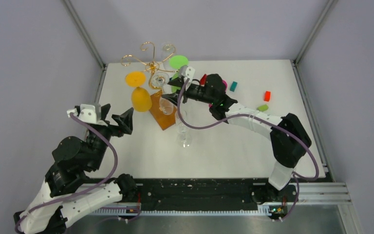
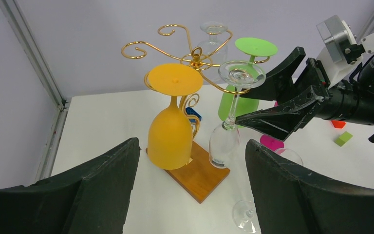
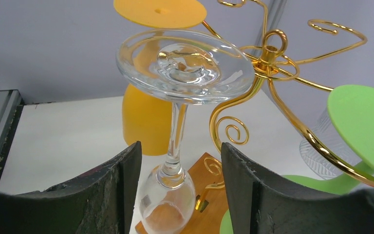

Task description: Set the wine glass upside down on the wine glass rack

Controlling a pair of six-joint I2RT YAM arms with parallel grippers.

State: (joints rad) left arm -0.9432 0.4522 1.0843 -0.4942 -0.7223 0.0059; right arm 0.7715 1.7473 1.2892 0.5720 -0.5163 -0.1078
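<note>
Spread fingers (image 3: 112, 195) of the right gripper (image 3: 180, 146) stand on either side of the stem of a clear wine glass (image 3: 185, 66), with a gap showing between each finger and the stem, so nothing is pinched. The wine glass hangs upside down on the wine glass rack (image 2: 195, 56). Its round foot rests on top of one of the curled gold wire arms, and its bowl hangs mouth-down just above the near right corner of the rack's orange-brown wooden base (image 2: 199, 178).

Seen from above, the right arm reaches in from the right side of the white table (image 1: 233, 146) to the rack, which stands toward the far left of the table.

The left gripper (image 2: 192, 142) hovers near the rack on its left side, facing it. Its two fingers are wide apart and hold nothing.

An orange glass (image 2: 170, 131) also hangs upside down on the rack, to the left of the clear one. A green glass (image 2: 255, 47) hangs on the far right side, and a second clear glass (image 2: 213, 36) hangs at the back.

Another clear glass (image 1: 182, 129) sits on the table just beside the base; whether it stands or lies on its side cannot be told. Small coloured blocks (image 1: 267, 95) are scattered over the far right part of the table.
</note>
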